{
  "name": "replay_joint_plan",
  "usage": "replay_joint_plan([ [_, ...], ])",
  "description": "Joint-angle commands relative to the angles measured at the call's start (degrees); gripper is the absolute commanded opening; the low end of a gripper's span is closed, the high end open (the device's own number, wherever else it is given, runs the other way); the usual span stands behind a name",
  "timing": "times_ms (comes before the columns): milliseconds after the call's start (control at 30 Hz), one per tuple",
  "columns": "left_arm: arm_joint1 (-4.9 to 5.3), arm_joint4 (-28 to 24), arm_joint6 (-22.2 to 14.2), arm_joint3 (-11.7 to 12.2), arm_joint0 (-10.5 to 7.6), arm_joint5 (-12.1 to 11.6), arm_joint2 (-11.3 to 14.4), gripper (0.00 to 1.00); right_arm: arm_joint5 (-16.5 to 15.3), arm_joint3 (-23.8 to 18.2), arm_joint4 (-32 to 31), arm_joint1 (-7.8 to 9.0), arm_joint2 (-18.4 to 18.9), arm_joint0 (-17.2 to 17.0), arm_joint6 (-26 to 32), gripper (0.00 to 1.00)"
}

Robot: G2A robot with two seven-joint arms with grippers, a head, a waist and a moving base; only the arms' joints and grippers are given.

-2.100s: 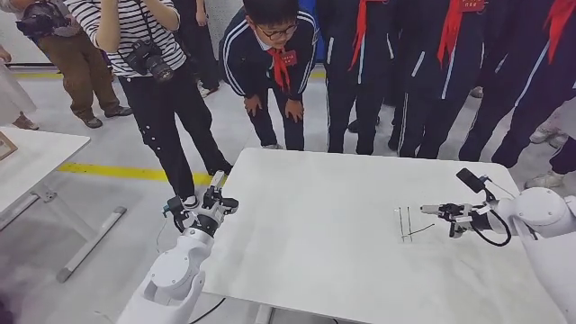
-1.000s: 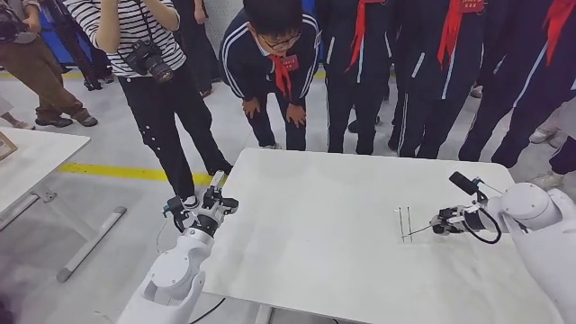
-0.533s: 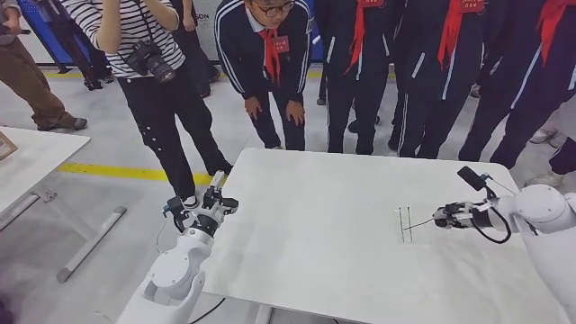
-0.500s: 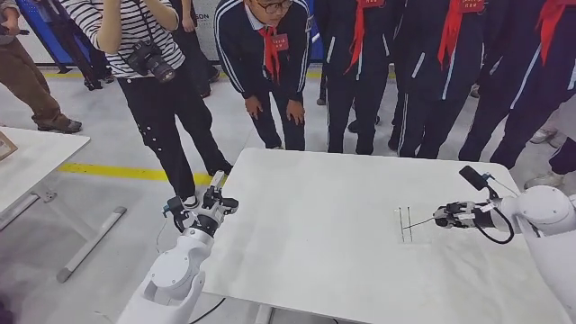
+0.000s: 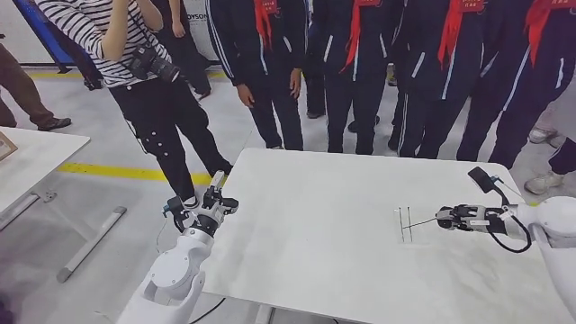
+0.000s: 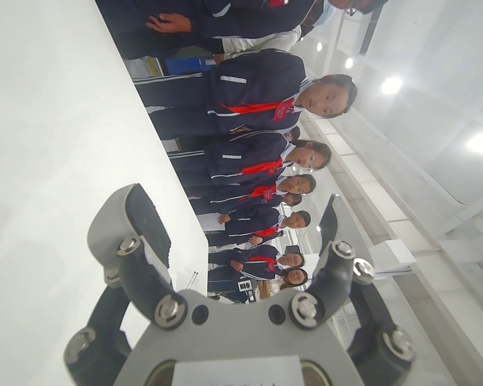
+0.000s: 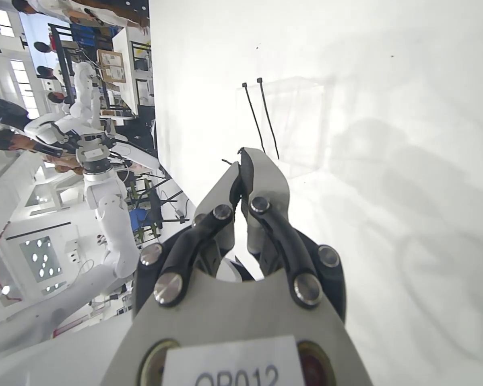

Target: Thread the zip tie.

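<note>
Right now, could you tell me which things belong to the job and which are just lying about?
Job: thin black plastic zip tie pinched in the shut right hand; open left hand.
Lying about: two black zip ties side by side on the white table.

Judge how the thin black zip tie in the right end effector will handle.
The thin black plastic zip tie juts almost straight from the shut right end effector: probably springy, not limp. So slender, it likely weighs little and could pivot in the pinch.
</note>
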Motion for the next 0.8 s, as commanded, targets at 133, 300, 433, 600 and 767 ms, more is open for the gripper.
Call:
replay_joint_plan([
  [133, 0.00, 0.0, 0.0, 0.0, 0.00, 0.0, 0.0, 1.00, -2.3, -2.0, 4.0, -0.12, 0.6, -2.9, -3.7, 0.00],
  [300, 0.00, 0.0, 0.0, 0.0, 0.00, 0.0, 0.0, 1.00, -6.0, -5.3, 10.9, -0.55, 0.3, -6.2, -4.3, 0.00],
  [433, 0.00, 0.0, 0.0, 0.0, 0.00, 0.0, 0.0, 1.00, -6.5, -7.4, 14.2, -1.16, -1.7, -7.6, -4.4, 0.00],
  [600, 0.00, 0.0, 0.0, 0.0, 0.00, 0.0, 0.0, 1.00, -6.4, -7.6, 14.7, -1.25, -2.1, -7.7, -4.0, 0.00],
  [767, 0.00, 0.0, 0.0, 0.0, 0.00, 0.0, 0.0, 1.00, -6.4, -7.6, 14.7, -1.25, -2.1, -7.7, -4.0, 0.00],
])
